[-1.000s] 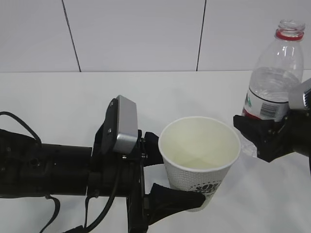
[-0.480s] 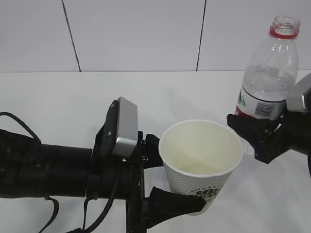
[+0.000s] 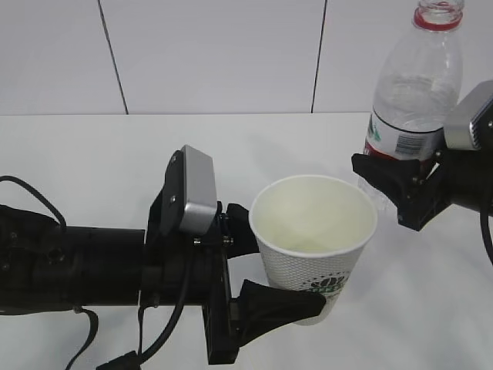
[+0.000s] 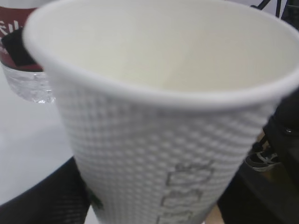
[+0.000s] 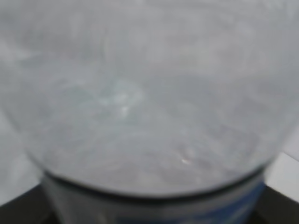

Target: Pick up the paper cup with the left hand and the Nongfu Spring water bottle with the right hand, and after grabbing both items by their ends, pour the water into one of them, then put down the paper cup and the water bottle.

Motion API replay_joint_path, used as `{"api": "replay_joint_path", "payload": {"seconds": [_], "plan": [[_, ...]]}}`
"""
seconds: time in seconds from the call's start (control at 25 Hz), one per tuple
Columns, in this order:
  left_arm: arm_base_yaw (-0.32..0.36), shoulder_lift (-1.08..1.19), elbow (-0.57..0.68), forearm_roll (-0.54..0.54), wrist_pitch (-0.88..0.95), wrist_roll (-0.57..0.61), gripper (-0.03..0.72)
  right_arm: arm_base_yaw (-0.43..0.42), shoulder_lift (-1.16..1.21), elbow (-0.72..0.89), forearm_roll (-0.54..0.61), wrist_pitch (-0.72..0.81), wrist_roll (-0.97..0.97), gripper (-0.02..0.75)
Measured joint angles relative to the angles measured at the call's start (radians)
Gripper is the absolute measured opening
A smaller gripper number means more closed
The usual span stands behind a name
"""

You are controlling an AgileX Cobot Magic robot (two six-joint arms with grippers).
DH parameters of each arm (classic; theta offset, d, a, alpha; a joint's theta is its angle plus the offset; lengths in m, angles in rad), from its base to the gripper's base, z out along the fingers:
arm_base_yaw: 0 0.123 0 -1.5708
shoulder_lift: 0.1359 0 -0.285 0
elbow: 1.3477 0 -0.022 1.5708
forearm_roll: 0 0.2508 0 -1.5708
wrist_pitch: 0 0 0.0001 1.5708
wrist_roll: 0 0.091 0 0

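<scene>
The white dimpled paper cup (image 3: 312, 247) stands upright and off the table, with my left gripper (image 3: 281, 270) shut on its lower half, one black finger on each side. It fills the left wrist view as the paper cup (image 4: 163, 116), flanked low down by black fingers (image 4: 42, 200). The clear Nongfu Spring water bottle (image 3: 412, 85) is upright, uncapped and raised to the right of and above the cup's rim. My right gripper (image 3: 397, 189) is shut on its lower part, across the red-and-white label. In the right wrist view the bottle (image 5: 149, 93) is a blur. I cannot make out the water.
The white table (image 3: 92, 154) runs back to a white panelled wall (image 3: 216, 54). My left arm (image 3: 77, 270) lies across the lower left with its cables. In the left wrist view the bottle's base (image 4: 25, 79) shows behind the cup at the upper left.
The right gripper has lifted the bottle up and leftwards, closer to the cup. The cup has shifted slightly left and up in the left gripper.
</scene>
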Motion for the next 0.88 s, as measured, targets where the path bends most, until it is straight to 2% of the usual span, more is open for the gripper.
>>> {"api": "replay_joint_path", "payload": {"seconds": [0.48,0.52,0.88], "plan": [[0.0,0.0,-0.042,-0.009,0.006,-0.097,0.564,0.0,-0.057,-0.054,-0.067,0.087,0.0,0.493],[0.0,-0.002,-0.044,-0.009,0.008,-0.1,0.564,0.0,-0.071,-0.057,-0.067,0.095,0.002,0.512],[0.0,-0.09,-0.046,0.015,0.074,-0.122,0.561,0.0,-0.129,-0.073,-0.14,0.147,0.002,0.495]]}}
